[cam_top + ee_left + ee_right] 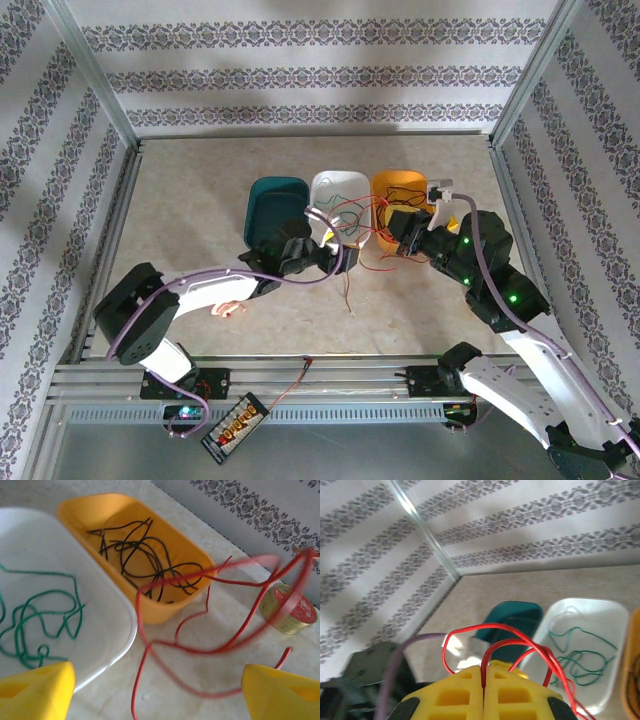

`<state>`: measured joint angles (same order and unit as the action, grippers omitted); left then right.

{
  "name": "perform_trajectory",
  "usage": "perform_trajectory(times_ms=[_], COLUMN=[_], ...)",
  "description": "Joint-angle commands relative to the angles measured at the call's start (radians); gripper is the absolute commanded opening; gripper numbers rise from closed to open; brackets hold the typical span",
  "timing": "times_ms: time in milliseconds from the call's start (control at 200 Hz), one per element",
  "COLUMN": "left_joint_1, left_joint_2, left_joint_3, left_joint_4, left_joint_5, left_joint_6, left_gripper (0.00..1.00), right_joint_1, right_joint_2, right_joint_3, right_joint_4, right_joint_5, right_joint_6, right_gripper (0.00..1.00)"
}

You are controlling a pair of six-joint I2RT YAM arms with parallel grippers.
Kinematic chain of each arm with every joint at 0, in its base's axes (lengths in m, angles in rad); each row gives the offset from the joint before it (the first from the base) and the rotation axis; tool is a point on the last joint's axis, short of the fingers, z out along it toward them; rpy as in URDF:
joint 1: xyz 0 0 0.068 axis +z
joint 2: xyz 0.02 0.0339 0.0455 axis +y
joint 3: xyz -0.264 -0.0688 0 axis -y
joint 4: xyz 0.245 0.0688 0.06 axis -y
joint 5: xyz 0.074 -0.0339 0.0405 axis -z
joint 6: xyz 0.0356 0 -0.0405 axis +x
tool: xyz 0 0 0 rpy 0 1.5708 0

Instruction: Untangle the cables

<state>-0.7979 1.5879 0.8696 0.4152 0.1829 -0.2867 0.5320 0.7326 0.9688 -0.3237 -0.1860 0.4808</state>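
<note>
Left jaws apart, red cables (200, 651) crossing orange tub (167, 611)

Black-and-white arms (205, 291), lilac cabling (386, 685), yellow end effector fingers (35, 690)

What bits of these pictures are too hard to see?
1. Left wrist view: the thin red cable is blurred on the right, so its strands cannot be counted.
2. Right wrist view: the teal plastic tub is partly hidden behind the yellow right gripper; its contents are unclear.
3. Same view: the orange plastic tub is cut off by the right edge.
4. Top view: the red cable's tangle is too small to trace.
</note>
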Motion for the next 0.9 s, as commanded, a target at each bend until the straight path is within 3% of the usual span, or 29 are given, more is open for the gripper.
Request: perform_trajectory(times_ms=[0,105,170,235,340,440,690,895], left_joint_1=[-0.004,-0.004,-0.004,-0.004,-0.004,-0.003,-0.003,-0.003], left_joint_2=[0.052,0.077,0.089,0.098,0.101,0.087,-0.030,-0.189], left_joint_3=[0.053,0.088,0.100,0.108,0.092,0.041,-0.146,-0.240], left_joint_4=[0.055,0.069,0.076,0.076,0.087,0.104,0.144,0.105], left_joint_5=[0.048,0.087,0.109,0.133,0.150,0.126,0.016,-0.011], left_joint_6=[0.060,0.060,0.053,0.046,0.013,-0.026,-0.099,-0.131], left_gripper=[0.86,0.84,0.76,0.60,0.21,0.00,0.00,0.00], right_joint_1=[-0.009,-0.019,-0.026,-0.031,-0.039,-0.056,-0.118,-0.156], right_joint_2=[-0.007,0.002,0.010,0.015,0.012,-0.005,-0.129,-0.127], right_joint_3=[0.046,0.053,0.053,0.055,0.069,0.082,0.039,0.031], right_joint_4=[0.000,0.001,0.006,0.010,0.016,0.007,-0.024,-0.056], right_joint_5=[-0.138,-0.204,-0.230,-0.235,-0.213,-0.120,0.319,0.334], right_joint_6=[0.050,0.081,0.094,0.097,0.092,0.079,0.051,0.055], right_gripper=[0.00,0.00,0.00,0.00,0.00,0.00,0.00,0.00])
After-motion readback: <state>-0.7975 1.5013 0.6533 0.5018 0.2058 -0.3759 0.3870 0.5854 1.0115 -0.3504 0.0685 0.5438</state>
